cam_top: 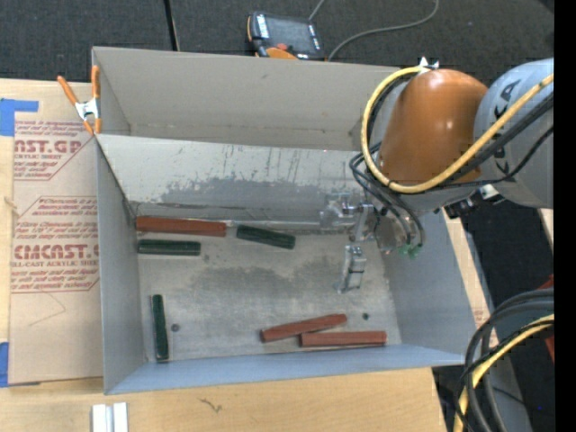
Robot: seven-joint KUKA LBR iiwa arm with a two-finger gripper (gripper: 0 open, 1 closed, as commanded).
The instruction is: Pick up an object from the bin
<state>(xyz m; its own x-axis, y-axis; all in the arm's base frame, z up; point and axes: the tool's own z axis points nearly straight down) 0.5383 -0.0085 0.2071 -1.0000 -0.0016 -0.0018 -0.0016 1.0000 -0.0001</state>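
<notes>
My gripper (352, 273) hangs low over the right middle of the bin, above bare floor, with no thing seen in it. Nearest, toward the front wall, lie two reddish-brown sticks: one slanted (303, 328) and one flat (343, 338), their ends overlapping. To the gripper's left, near the back, a short dark green stick (265, 236) lies slightly tilted.
At the back left a long reddish-brown stick (180, 227) lies along the wall with a dark green stick (168, 247) just in front of it. Another dark green stick (159, 327) lies lengthwise by the front left corner. The arm's orange cover and cables overhang the bin's right wall.
</notes>
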